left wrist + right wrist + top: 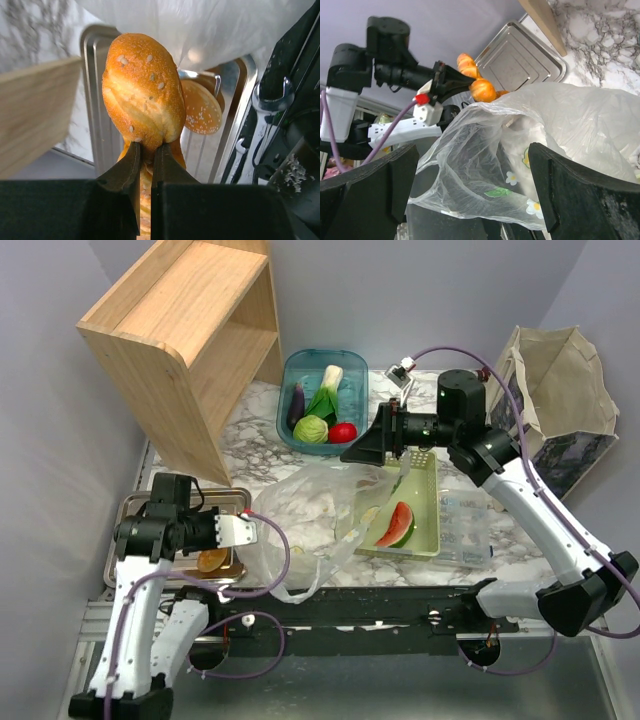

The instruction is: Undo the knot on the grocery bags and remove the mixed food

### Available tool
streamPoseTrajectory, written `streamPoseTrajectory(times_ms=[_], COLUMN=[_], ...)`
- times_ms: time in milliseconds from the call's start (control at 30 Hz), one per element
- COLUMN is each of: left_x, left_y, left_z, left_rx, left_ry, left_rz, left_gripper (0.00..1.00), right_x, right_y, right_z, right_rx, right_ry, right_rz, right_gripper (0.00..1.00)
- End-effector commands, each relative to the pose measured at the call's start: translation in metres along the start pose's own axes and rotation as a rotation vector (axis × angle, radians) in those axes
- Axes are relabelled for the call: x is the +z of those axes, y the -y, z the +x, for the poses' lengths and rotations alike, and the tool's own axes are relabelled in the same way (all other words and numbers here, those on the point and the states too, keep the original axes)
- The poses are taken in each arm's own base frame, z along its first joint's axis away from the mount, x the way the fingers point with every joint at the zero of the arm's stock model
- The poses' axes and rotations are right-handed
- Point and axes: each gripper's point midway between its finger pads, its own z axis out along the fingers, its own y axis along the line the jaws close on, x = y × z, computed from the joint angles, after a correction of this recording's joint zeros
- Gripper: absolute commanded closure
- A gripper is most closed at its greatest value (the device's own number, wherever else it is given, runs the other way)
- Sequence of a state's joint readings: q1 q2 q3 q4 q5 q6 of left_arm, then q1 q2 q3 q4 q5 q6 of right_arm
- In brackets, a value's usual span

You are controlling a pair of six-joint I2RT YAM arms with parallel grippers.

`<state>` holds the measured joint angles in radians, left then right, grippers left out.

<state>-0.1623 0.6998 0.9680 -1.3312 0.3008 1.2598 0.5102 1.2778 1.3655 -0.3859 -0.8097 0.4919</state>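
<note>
— What lies on the white marble desk (255, 430)?
— A light wooden open shelf (190, 340), a blue clear plastic bin (360, 390), a silver metal tray (520, 57), a thin whitish plastic bag (300, 505), a pale green basket (428, 510), a beige cloth bag (560, 390).

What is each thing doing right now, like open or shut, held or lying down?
left gripper, shut on the bread roll
right gripper, open, holding nothing
bread roll, held over the metal tray
grocery bag, mouth open
watermelon wedge, lying in the green basket
blue bin, holding vegetables
</note>
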Motion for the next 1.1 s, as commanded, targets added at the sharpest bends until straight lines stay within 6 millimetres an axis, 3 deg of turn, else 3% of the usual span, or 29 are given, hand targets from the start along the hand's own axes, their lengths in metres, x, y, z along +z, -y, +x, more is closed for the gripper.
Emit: streamPoseTrajectory(times_ms=[0,133,300,467,533,600,633,667,700,733,800,933,1067], left_x=[0.017,0.031,0.062,0.090,0.096,0.100,0.101,0.100,0.098,0.094,0.083,0.048,0.014], left_y=[-0.029,-0.049,-0.057,-0.054,-0.048,-0.044,-0.044,-0.046,-0.046,-0.046,-0.050,-0.057,-0.044], left_z=[0.027,0.068,0.108,0.137,0.145,0.153,0.156,0.157,0.154,0.148,0.131,0.075,0.011], left_rx=[0.094,0.109,0.156,0.053,0.021,0.020,0.020,0.013,0.006,-0.003,-0.040,-0.143,-0.191], left_ry=[-0.010,-0.093,-0.168,-0.205,-0.214,-0.238,-0.251,-0.260,-0.253,-0.235,-0.184,-0.006,0.191], left_rz=[0.021,0.076,0.082,0.138,0.171,0.179,0.169,0.150,0.142,0.139,0.114,0.051,0.086], left_gripper=[1.00,1.00,1.00,0.87,0.77,0.61,0.51,0.30,0.08,0.02,0.01,0.02,0.02], right_x=[0.003,0.003,-0.003,-0.016,-0.020,-0.025,-0.027,-0.028,-0.029,-0.030,-0.030,-0.028,-0.024], right_y=[-0.004,-0.003,0.007,0.032,0.041,0.049,0.053,0.056,0.059,0.061,0.064,0.080,0.091], right_z=[-0.004,-0.006,-0.007,-0.016,-0.013,-0.009,-0.005,-0.001,0.003,0.006,0.012,0.029,0.051], right_rx=[-0.010,-0.026,-0.148,-0.297,-0.337,-0.388,-0.410,-0.434,-0.450,-0.477,-0.514,-0.569,-0.560], right_ry=[-0.019,-0.022,-0.026,-0.037,-0.072,-0.119,-0.149,-0.181,-0.213,-0.239,-0.286,-0.404,-0.514], right_rz=[-0.043,-0.037,0.038,0.206,0.253,0.283,0.294,0.295,0.291,0.285,0.266,0.237,0.176], right_gripper=[0.01,0.01,0.00,0.00,0.00,0.00,0.00,0.00,0.00,0.00,0.00,0.00,0.00])
